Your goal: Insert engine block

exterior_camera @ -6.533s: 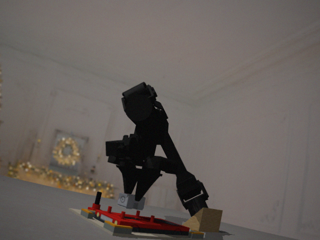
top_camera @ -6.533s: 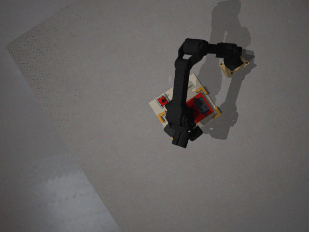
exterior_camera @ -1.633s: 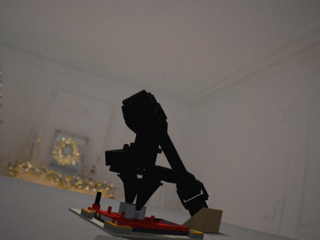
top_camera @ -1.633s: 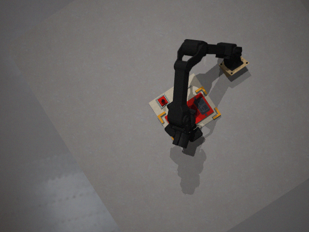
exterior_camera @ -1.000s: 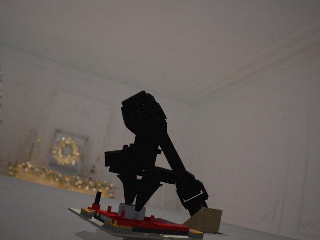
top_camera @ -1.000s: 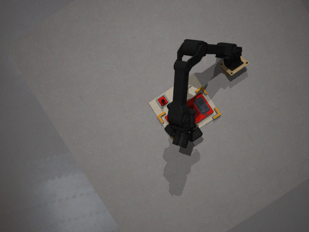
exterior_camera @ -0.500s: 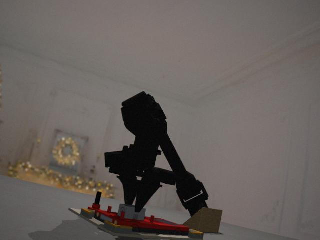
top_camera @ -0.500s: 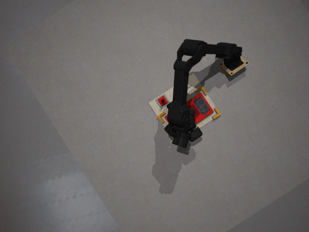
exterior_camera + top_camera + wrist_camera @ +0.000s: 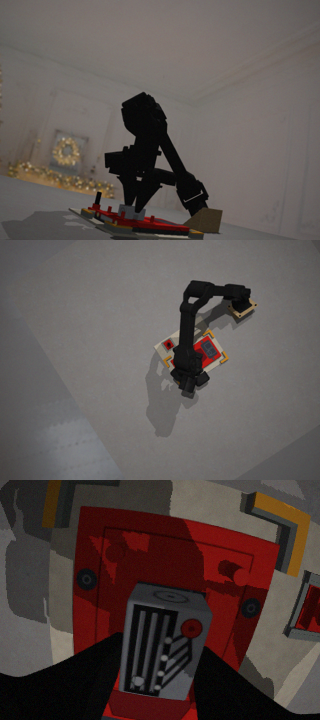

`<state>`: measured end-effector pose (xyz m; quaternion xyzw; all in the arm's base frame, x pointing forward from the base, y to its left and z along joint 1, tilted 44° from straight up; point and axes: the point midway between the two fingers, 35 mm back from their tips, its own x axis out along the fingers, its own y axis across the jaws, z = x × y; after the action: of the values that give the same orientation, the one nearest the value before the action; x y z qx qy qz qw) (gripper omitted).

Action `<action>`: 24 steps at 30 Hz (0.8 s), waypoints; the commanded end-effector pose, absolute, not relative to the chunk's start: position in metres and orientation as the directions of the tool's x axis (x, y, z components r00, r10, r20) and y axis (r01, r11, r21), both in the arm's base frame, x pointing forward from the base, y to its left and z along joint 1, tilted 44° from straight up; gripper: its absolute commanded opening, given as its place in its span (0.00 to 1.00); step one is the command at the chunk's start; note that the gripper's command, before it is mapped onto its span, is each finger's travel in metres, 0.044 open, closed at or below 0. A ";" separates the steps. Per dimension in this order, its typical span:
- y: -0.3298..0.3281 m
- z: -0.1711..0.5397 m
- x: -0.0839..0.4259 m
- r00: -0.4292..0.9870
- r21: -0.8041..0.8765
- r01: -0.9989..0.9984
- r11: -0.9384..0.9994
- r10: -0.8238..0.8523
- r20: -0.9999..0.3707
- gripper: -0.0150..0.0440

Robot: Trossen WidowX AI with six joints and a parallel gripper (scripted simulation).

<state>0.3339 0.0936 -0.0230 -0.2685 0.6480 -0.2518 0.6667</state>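
Observation:
The grey engine block (image 9: 122,210) (image 9: 155,645) stands upright at the middle of the red car body (image 9: 216,353) (image 9: 168,225) (image 9: 90,535). Its striped top with a red disc faces the wrist camera. My gripper (image 9: 133,208) (image 9: 160,648) is shut on the block, one finger on each side. Much of the block shows above the red surface in the exterior view. A thin dark strip of the opening shows along its far edge in the wrist view. The slot side, the rib and the block's bottom are hidden. In the top view the arm covers the block.
The body lies on a beige board (image 9: 159,347) (image 9: 61,615) between orange-topped corner brackets (image 9: 224,358) (image 9: 117,225) (image 9: 300,535). Short red posts (image 9: 109,209) (image 9: 241,576) rise near the block. A black post (image 9: 98,197) stands on a red base at one end. The arm's wooden base block (image 9: 211,220) is behind.

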 end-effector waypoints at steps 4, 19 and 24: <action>0.094 -0.023 0.334 0.033 -0.685 -0.012 0.729 -0.684 -0.729 0.66; 0.094 -0.023 0.334 0.033 -0.685 -0.012 0.729 -0.684 -0.729 1.00; 0.098 -0.018 0.334 0.033 -0.684 -0.015 0.729 -0.684 -0.729 1.00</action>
<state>0.3336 0.0935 -0.0220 -0.2702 0.6492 -0.2518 0.6649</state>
